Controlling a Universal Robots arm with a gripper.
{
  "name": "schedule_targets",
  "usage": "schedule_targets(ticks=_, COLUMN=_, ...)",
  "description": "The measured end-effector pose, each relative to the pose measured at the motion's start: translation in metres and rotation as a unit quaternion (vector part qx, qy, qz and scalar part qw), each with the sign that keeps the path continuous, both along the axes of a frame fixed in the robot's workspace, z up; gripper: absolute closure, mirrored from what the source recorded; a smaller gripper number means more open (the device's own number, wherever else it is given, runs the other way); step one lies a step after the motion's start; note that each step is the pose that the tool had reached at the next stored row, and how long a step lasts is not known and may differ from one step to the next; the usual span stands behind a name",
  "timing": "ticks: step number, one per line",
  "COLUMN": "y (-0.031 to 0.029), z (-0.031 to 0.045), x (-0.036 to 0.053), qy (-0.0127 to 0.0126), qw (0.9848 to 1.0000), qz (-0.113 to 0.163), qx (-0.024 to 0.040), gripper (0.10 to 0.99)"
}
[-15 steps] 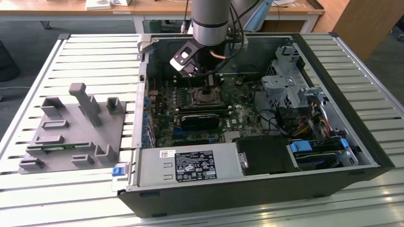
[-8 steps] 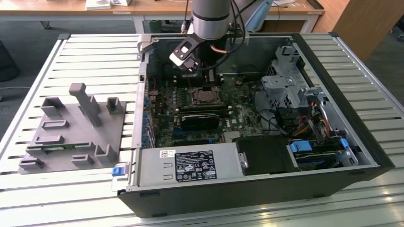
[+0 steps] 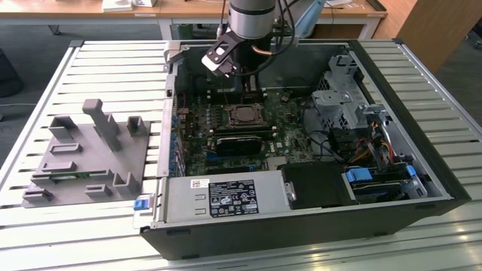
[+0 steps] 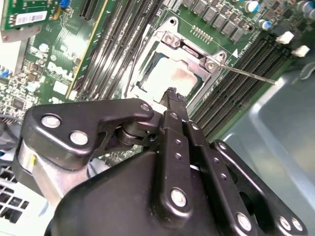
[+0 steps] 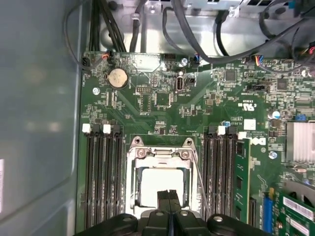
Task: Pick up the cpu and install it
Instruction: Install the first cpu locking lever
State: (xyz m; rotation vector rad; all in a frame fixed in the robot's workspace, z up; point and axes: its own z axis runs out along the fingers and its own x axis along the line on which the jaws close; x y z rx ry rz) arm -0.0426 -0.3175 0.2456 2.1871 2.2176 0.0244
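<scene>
Hovering over one seated cpu (image 5: 160,183): one closed tool (image 5: 168,195).

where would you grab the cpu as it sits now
From straight above, by two opposite edges: the cpu lies flat inside the metal frame, only its top showing. The frame seems to overlap its rim, so a pinch looks blocked for now.

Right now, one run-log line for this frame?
tool: shut, empty, above socket | cpu: seated in socket | socket frame: closed over cpu
</scene>
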Motion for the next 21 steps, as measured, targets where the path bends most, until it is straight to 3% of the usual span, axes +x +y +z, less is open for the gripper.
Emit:
schedule_targets(ticks=9, y=0.0, z=0.0242, x=0.0, qy=0.0001, qw=1.0, qz=0.0, qx=0.0007, gripper=0.98)
schedule_targets(ticks=12, y=0.0, z=0.0254, x=0.0, qy=0.0, qw=1.0, qz=0.005, qx=0.0011, gripper=0.98)
schedule_targets(ticks=15, y=0.0, z=0.0255, x=0.0, qy=0.0001, qw=0.9996, qz=0.029, qx=0.001, gripper=0.98)
schedule_targets(ticks=21, y=0.0, z=0.0254, x=0.0, qy=0.0001, qw=0.9965, qz=0.084, qx=0.001, gripper=0.98)
